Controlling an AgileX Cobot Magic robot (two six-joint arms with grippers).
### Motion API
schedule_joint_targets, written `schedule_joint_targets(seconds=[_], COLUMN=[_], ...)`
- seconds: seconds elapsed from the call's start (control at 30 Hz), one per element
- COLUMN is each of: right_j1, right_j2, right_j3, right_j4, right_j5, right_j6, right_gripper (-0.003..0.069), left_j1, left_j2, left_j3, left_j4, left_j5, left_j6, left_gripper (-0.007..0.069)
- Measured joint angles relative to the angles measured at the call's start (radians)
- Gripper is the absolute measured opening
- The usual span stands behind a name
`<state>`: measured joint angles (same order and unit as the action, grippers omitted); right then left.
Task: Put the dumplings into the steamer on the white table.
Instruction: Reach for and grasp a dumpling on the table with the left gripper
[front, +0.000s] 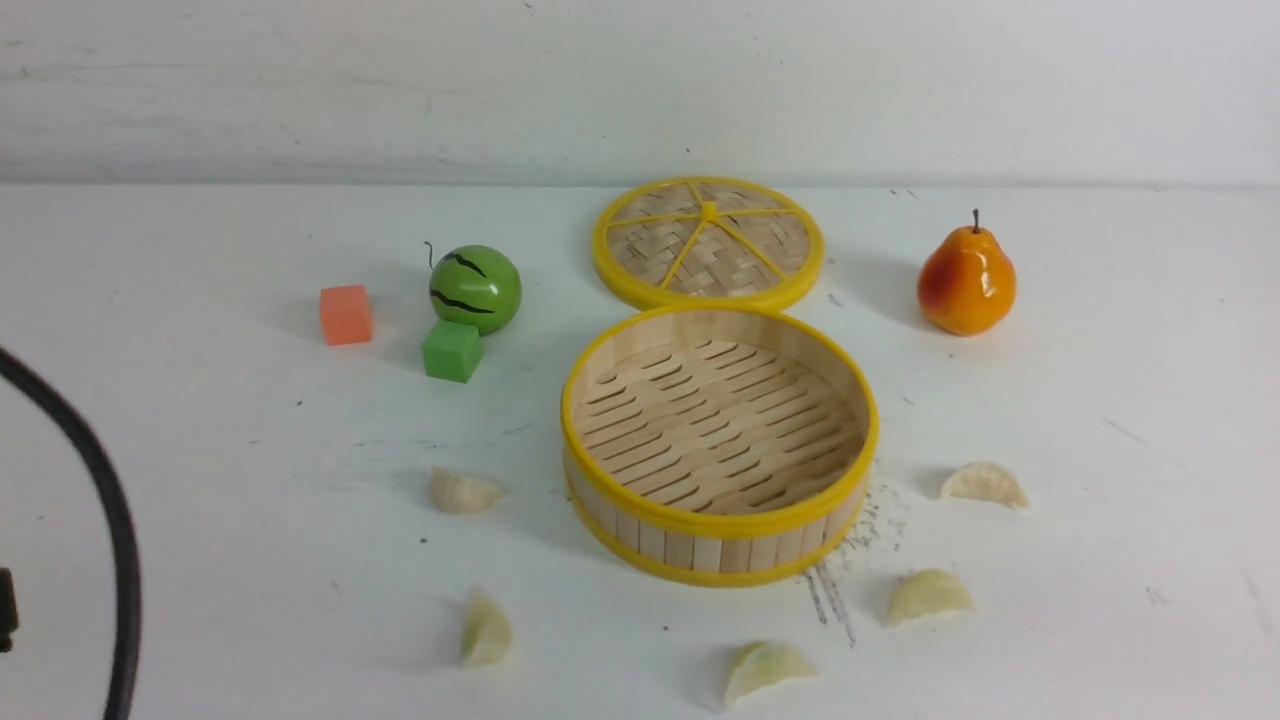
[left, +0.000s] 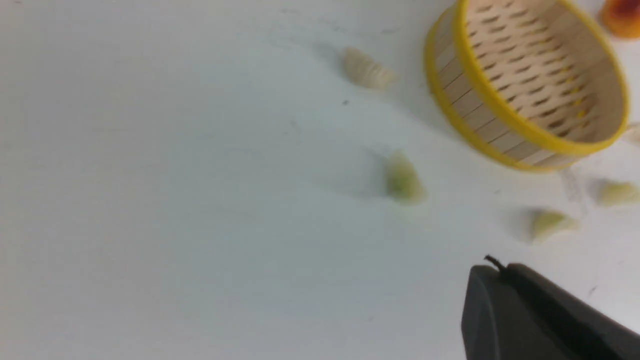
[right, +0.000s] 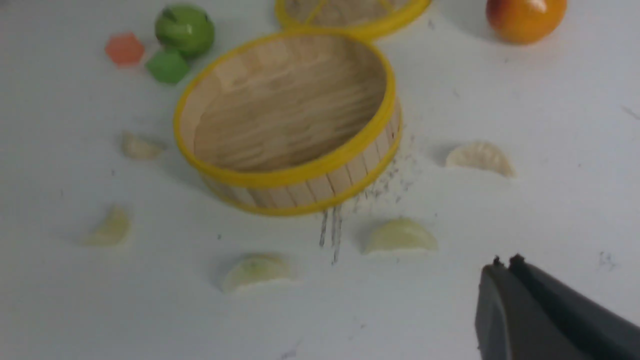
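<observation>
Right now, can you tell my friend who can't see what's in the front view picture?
An empty round bamboo steamer sits mid-table, with five pale dumplings scattered around its near half. Behind it lies a woven lid; left are a green striped ball, an orange block and a green block; right is an orange pear.

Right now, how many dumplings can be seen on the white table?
5. Left of the steamer: one dumpling, and another nearer. Right of it: one. Nearer right: one. In front: one. None appear inside.
</observation>
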<state>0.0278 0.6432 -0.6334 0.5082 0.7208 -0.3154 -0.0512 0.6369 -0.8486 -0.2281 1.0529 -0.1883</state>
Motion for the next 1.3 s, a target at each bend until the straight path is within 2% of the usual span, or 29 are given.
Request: schedule_joint_targets(seconds=[0.07, 0.2, 0.37, 0.5, 0.57, 0.63, 0.8, 0.93, 1.07, 1.3], right_j1=[0.043, 0.162, 0.261, 0.273, 0.273, 0.273, 0.273, 0.273, 0.273, 0.273], right_j2=[0.105, 0.258, 0.344, 0.347, 0.347, 0.347, 0.347, 0.347, 0.347, 0.347], right_j3=[-0.065, -0.167, -0.217, -0.225, -0.225, -0.225, -0.225, -0.225, -0.225, -0.226], right_j4=[-0.036, -0.127, -0.198, -0.212, -0.212, -0.213, -0.214, -0.214, -0.221, -0.256], right_j5=[0.07, 0.18, 0.241, 0.232, 0.221, 0.21, 0.196, 0.196, 0.196, 0.194], right_j6=[-0.012, -0.005, 0.036, 0.04, 0.04, 0.04, 0.04, 0.04, 0.04, 0.04], right_gripper=[-0.002, -0.002, -0.0018, -0.0015, -0.0013, -0.0011, -0.0008, -0.0003, -0.0001, 0.0003], left_j1=[-0.058, -0.152, -0.174, -0.179, -0.198, -0.233, -0.33, -0.342, -0.33, -0.266], left_j2=[0.066, 0.216, 0.405, 0.536, 0.613, 0.681, 0.844, 0.984, 1.128, 1.331], left_j3=[-0.047, -0.12, -0.186, -0.234, -0.266, -0.3, -0.405, -0.485, -0.558, -0.649], left_j4=[0.082, 0.164, 0.181, 0.184, 0.188, 0.191, 0.203, 0.207, 0.228, 0.228], left_j5=[0.051, 0.148, 0.165, 0.132, 0.113, 0.096, 0.022, -0.049, -0.078, -0.159], left_j6=[0.0, -0.005, -0.038, -0.037, -0.026, -0.014, -0.018, -0.074, -0.152, -0.377], left_gripper=[-0.0014, -0.0014, -0.0014, -0.0006, 0.0032, 0.0103, 0.0367, 0.0522, 0.058, 0.0552])
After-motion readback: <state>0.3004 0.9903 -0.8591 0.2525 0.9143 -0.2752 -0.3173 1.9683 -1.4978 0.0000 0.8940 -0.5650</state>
